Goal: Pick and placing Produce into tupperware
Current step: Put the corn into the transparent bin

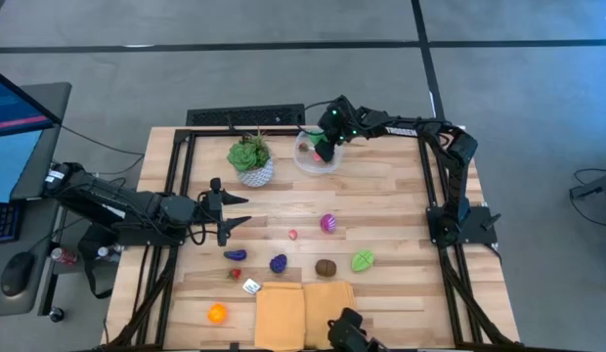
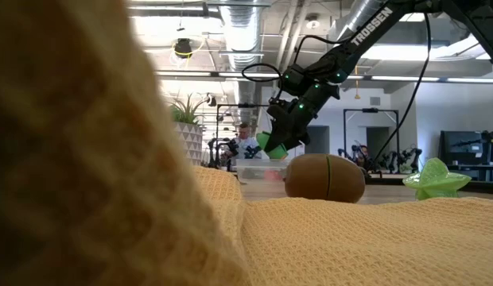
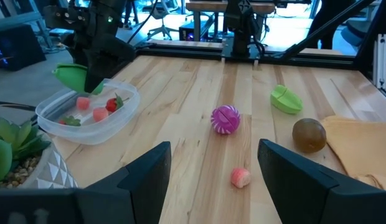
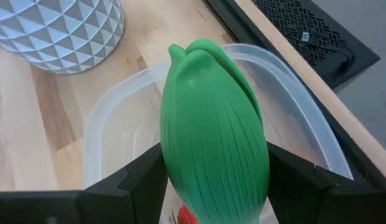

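Your right gripper (image 4: 215, 186) pinches a ribbed green toy vegetable (image 4: 213, 124) above the clear squarish plastic tupperware (image 4: 118, 112) by the table's far edge.

I see a light wood-plank table (image 1: 381, 200) with a black frame along its edges. Directly on it: clear tupperware (image 1: 316, 156) at the far edge, holding a few small red and pink pieces, and just beside it a leafy plant in a white patterned pot (image 1: 252, 162). Mid-table: pink-purple striped piece (image 1: 328, 223) and a tiny pink piece (image 1: 293, 235). Nearer me: dark purple piece (image 1: 235, 254), blue-purple piece (image 1: 278, 263), brown kiwi-like piece (image 1: 325, 267), green piece (image 1: 363, 260), small red piece (image 1: 235, 275), white tag-like object (image 1: 251, 286), orange piece (image 1: 217, 313). A yellow cloth (image 1: 303, 313) lies at the near edge.
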